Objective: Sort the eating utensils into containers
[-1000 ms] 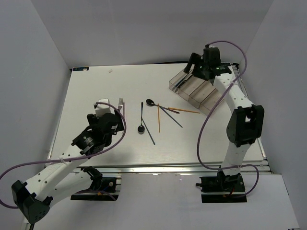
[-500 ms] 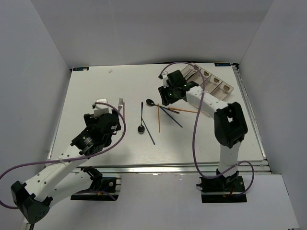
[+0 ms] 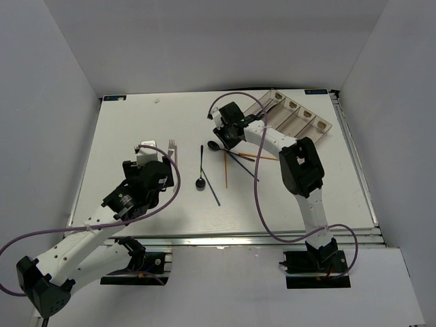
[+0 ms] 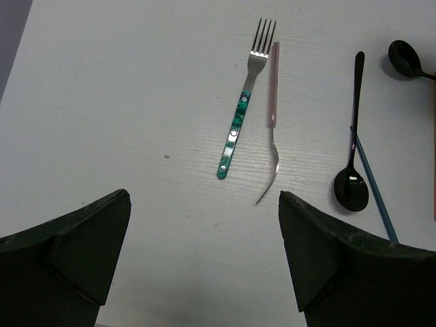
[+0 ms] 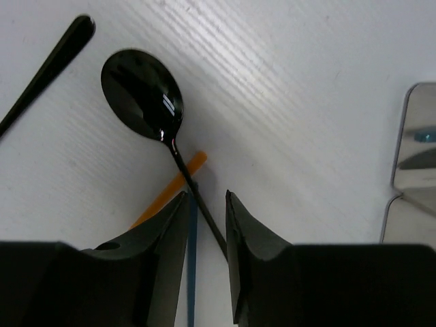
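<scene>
A black spoon (image 5: 142,95) lies on the white table, its thin handle running down between my right gripper's (image 5: 205,194) fingers. The jaws stand narrowly apart around the handle, with a gap still showing. A blue stick (image 5: 193,252) and an orange chopstick (image 5: 184,174) cross there too. From above, the right gripper (image 3: 221,136) hovers over that spoon (image 3: 213,146). The containers (image 3: 300,112) sit at the back right. My left gripper (image 4: 204,204) is open above bare table, short of the teal-handled fork (image 4: 235,129) and a pink-handled utensil (image 4: 274,88).
A second black spoon (image 3: 201,182), orange chopsticks (image 3: 225,170) and thin dark sticks (image 3: 212,189) lie scattered mid-table. A container's wall (image 5: 412,150) shows at the right of the right wrist view. White walls enclose the table on three sides.
My right arm swung from over the containers leftward and down onto the black spoon, its jaws narrowing. The left arm has stayed put.
</scene>
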You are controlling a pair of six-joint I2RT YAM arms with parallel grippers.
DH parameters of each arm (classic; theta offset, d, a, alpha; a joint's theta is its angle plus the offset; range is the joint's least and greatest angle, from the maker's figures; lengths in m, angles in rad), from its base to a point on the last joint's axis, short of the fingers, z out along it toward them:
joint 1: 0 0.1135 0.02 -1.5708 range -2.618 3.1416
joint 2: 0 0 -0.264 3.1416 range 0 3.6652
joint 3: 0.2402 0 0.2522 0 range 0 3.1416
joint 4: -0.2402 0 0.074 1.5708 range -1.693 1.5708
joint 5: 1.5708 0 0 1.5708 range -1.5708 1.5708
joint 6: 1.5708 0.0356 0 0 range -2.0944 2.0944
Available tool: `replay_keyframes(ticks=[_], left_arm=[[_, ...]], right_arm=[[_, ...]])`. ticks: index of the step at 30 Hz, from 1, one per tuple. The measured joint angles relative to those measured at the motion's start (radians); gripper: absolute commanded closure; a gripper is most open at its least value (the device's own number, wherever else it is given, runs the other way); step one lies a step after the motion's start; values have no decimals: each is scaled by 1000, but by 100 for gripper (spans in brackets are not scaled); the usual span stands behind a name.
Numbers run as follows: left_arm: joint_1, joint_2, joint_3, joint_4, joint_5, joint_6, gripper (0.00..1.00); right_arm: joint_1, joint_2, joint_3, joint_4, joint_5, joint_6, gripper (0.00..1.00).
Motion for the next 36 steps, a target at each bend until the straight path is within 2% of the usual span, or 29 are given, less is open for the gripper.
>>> replay_keyframes(ticks=[5, 13, 18, 27, 32, 36], left_arm=[[0, 0, 0, 4, 10, 3, 2], [0, 0, -2, 11, 23, 10, 2], [0, 0, -2, 11, 26, 10, 2], [0, 0, -2, 11, 31, 11, 2], [0, 0, -2, 11, 33, 11, 2], [0, 0, -2, 11, 34, 11, 2]], right_arm=[[-3, 47, 68, 0, -12, -20, 70], [-4, 84, 71, -19, -65, -35, 72], [-4, 85, 71, -22, -79, -50, 78], [-5, 89, 71, -19, -80, -53, 78], [-13, 90, 63, -13, -84, -53, 72], [-18, 86, 50, 5, -95, -53, 78]])
